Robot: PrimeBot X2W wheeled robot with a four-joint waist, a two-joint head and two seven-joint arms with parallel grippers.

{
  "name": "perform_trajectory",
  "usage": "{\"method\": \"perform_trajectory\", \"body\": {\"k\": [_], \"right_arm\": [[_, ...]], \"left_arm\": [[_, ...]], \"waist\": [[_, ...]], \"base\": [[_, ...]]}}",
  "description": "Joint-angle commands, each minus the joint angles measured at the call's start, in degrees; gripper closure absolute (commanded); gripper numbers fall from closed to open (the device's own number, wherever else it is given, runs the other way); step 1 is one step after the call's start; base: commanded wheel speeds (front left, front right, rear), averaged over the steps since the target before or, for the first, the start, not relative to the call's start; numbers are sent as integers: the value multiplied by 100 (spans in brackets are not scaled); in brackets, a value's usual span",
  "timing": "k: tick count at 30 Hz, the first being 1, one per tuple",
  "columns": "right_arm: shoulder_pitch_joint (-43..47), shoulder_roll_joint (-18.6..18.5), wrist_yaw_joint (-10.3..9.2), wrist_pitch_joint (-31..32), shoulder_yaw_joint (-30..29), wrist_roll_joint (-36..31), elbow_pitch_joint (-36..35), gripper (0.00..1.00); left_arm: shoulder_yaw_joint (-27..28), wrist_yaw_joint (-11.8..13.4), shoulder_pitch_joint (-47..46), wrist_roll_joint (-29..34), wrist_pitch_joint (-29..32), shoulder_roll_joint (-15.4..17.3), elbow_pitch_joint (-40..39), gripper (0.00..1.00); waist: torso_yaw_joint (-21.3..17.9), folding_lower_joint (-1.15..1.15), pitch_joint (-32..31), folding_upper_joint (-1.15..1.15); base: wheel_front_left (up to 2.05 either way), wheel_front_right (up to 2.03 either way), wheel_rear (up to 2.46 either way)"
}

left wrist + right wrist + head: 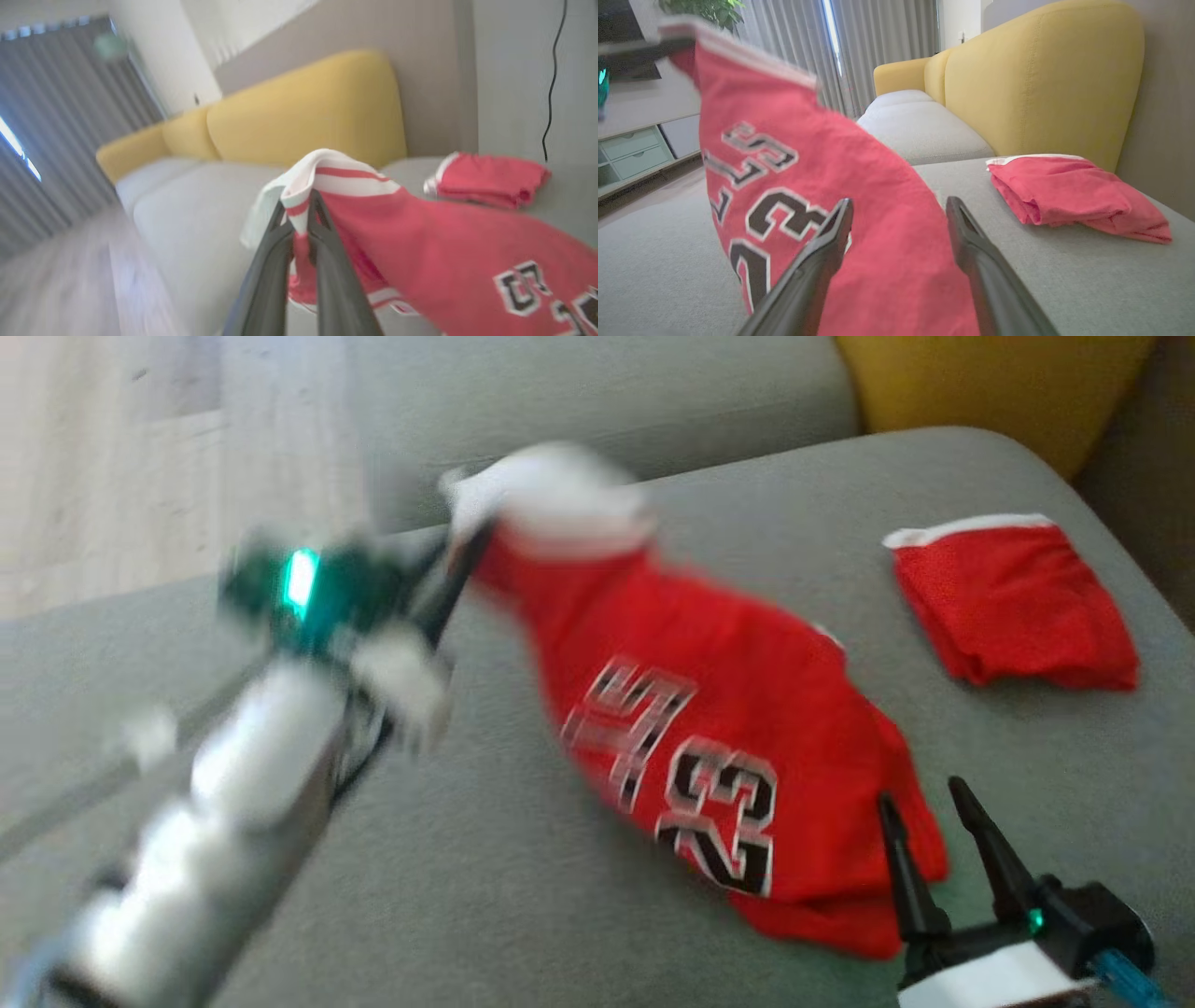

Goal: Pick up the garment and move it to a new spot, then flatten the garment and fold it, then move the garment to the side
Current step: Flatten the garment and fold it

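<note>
Left wrist view — left gripper (299,201) pinches the red jersey's (444,242) white-striped trim; right gripper (920,793) stands spread wide near its lower end.

- Head view: high, looking forward and down on the grey seat (523,896).
- Left wrist view: close behind the jersey (444,242), facing the yellow backrest (303,107).
- Right wrist view: low over the grey seat, same heading.
- All share the folded red garment (1013,602).

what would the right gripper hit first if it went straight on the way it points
Most likely the jersey: its red cloth lies directly ahead of the right gripper, in line with its open jaws. How near is hard to tell. The folded garment sits off to the side.
</note>
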Motion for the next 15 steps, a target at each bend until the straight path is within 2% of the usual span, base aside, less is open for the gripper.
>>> {"method": "perform_trajectory", "body": {"k": [1, 6, 11, 15], "right_arm": [[-80, -31, 37, -62, 82, -53, -208, 0], [31, -55, 37, -62, -55, -80, -257, 0], [20, -90, 37, -62, -123, -93, -296, 0], [14, -140, 37, -62, -136, -89, -295, 0]], "left_arm": [[191, 15, -47, -106, -12, 225, -162, 100], [356, 351, 1584, -692, -33, 611, -563, 100], [423, 726, 2884, -1103, -77, 757, -1268, 100], [527, 1229, 3584, -1190, -140, 909, -1925, 100]], "waist": [[233, 0, 26, 0], [582, 0, 93, 0], [829, 0, 197, 0], [1004, 0, 237, 0]], "base": [[0, 0, 0], [0, 0, 0], [0, 0, 0], [0, 0, 0]]}}
